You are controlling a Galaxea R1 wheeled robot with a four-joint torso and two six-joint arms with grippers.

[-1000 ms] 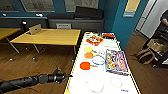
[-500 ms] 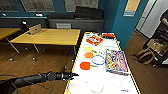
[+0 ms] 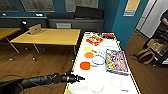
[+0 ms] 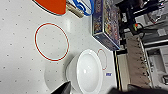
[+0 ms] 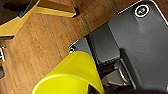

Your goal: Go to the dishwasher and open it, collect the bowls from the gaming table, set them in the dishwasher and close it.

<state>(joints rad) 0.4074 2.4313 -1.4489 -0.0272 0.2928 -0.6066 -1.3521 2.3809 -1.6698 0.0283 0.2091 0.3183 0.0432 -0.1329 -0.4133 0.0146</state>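
The gaming table (image 3: 77, 53) has a white top and yellow sides and runs away from me. A white bowl (image 3: 96, 87) sits at its near end, and it shows large in the left wrist view (image 4: 87, 72). My left gripper (image 3: 80, 79) reaches in over the table's near left edge, a little short of that bowl. There the left gripper (image 4: 90, 90) is open, with one dark fingertip (image 4: 63, 88) beside the bowl's rim. A yellow bowl (image 5: 71, 75) hangs above the wooden floor with my right gripper shut on it. The dishwasher is out of view.
On the table lie orange paddles (image 3: 85, 65), a yellow disc (image 3: 88, 49), a blue ring (image 3: 98, 60), a colourful box (image 3: 115, 61) and red circle markings (image 4: 51, 41). Wooden desks (image 3: 47, 36) stand to the left. Bags and a person (image 3: 163, 22) are at the right.
My left arm has stretched further forward and to the right, bringing its gripper over the table's near edge towards the white bowl. The table's things have not moved.
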